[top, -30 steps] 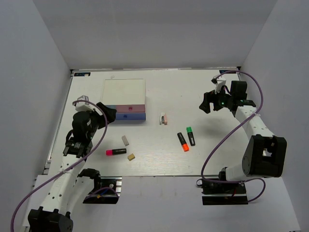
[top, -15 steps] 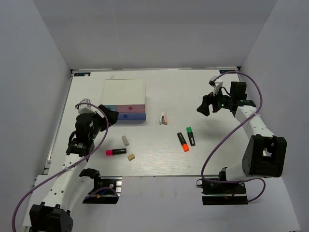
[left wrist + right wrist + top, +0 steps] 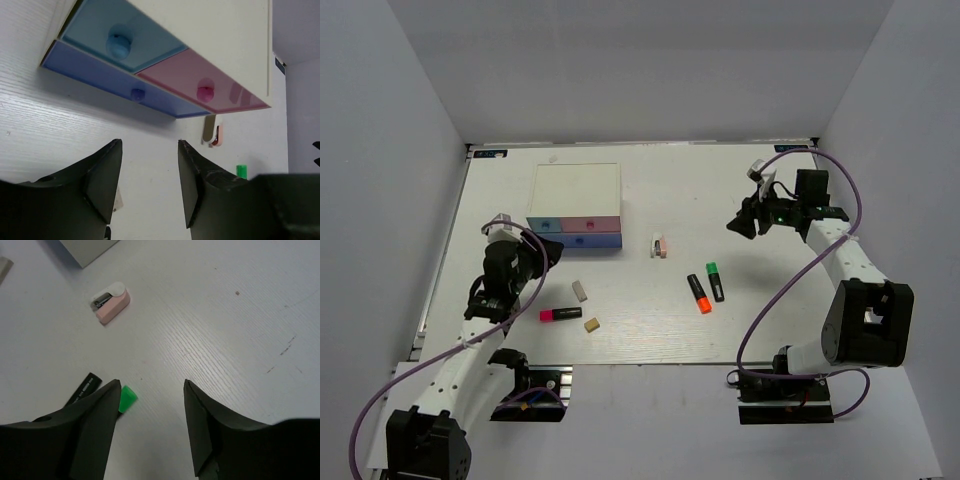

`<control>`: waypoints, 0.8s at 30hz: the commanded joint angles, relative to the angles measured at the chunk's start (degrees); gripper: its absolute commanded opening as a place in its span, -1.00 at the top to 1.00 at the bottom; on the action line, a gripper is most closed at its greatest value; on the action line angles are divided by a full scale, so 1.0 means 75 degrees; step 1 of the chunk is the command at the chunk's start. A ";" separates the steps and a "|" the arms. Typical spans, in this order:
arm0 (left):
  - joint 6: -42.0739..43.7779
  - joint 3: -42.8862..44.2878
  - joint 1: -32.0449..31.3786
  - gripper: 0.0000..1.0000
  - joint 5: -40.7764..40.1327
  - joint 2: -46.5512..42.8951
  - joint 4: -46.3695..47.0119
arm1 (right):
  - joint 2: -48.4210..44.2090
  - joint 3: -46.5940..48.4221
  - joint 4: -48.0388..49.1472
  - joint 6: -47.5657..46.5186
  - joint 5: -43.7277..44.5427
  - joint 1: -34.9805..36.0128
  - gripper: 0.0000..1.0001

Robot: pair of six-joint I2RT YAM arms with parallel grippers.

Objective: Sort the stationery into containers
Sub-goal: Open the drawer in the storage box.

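Left fingers [image 3: 102, 185], apart and empty, face the drawer box [image 3: 210, 35], presumably to pull a front open; right fingers [image 3: 200, 430], likewise apart, hover above the green-capped highlighter [image 3: 125, 399].

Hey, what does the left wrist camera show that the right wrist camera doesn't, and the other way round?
Only the left wrist: the light blue drawer front, pink drawer front and darker blue drawer front, each with a knob, beyond the open left fingers.
Only the right wrist: the black body of the green-capped highlighter, by the open right fingers.
Both: the white-pink stapler, the green cap and the white table.
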 commanded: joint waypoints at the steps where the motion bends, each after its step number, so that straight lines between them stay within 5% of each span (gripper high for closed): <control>1: -0.0196 -0.0320 0.0127 -0.17 -0.0007 -0.0184 0.0192 | -0.0090 0.0025 0.0296 -0.0195 -0.0503 0.0129 -0.23; 8: -0.0875 -0.0978 0.0689 -0.19 0.0355 -0.0056 0.0881 | 0.0016 -0.0080 0.0624 0.0039 -0.0550 0.0481 -0.31; 14: -0.1659 -0.1328 0.1369 -0.16 0.0976 0.0764 0.2661 | 0.0027 -0.0326 0.0660 -0.0347 -0.0514 0.0575 -0.18; 18: -0.2069 -0.1482 0.1709 0.03 0.1771 0.1654 0.4546 | 0.0050 -0.0408 0.0613 -0.0605 -0.0655 0.0563 -0.11; 24: -0.2434 -0.1411 0.1873 0.03 0.1995 0.2392 0.5698 | 0.0085 -0.0502 0.0613 -0.0758 -0.0725 0.0551 -0.05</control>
